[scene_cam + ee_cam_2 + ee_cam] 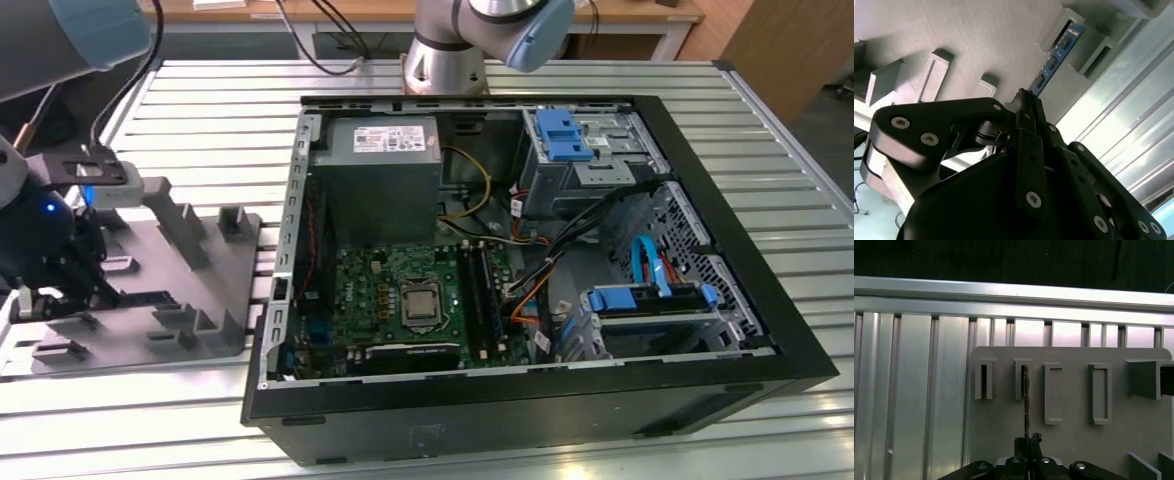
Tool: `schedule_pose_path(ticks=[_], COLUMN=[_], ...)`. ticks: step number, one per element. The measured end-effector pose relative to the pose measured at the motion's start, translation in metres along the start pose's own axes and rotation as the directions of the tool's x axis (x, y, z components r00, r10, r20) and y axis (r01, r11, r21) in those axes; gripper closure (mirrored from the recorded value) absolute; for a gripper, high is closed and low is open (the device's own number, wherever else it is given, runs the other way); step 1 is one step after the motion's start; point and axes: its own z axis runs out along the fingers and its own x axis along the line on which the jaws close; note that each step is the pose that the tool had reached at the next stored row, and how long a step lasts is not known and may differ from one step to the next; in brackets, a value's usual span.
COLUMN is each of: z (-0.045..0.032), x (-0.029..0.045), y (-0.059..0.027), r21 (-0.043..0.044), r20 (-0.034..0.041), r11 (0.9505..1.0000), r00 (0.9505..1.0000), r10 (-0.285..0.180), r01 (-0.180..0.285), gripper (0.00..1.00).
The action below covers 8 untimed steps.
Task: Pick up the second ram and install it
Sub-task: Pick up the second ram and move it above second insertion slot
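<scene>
And here's the claw [1026, 102], fingers drawn right together, pinched on the middle of the second ram [1054, 57]. That's a firm hold on the middle of the stick, with nothing else in its grasp.

Look at the stick itself. It's slim, flat and long, standing on its edge, and in the second wrist view the board reads bluish, with a row of small black chips along its face. In the first wrist view it's edge-on (just a thin dark line), running straight out ahead of the claw [1026, 442].

The far end of the stick is held above a narrow upright holder on the grey block [1004, 425], directly ahead of the fingertips. More holders and open rectangular frames stand to either side of that line. Past the block, further ahead of the claw, runs the slatted metal worktop [914, 390].

In the exterior view, the open computer case [467, 425] lies well away from the claw, motherboard facing up.
</scene>
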Motion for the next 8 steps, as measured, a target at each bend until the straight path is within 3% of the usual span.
schedule_pose_path(ticks=[8], z=[-0.0201], x=[-0.0005], y=[0.0001], r21=[0.0001], r20=[0.0004], r11=[1.0000], r00=[1.0000], r10=[0.000], r01=[0.000], gripper=[0.86])
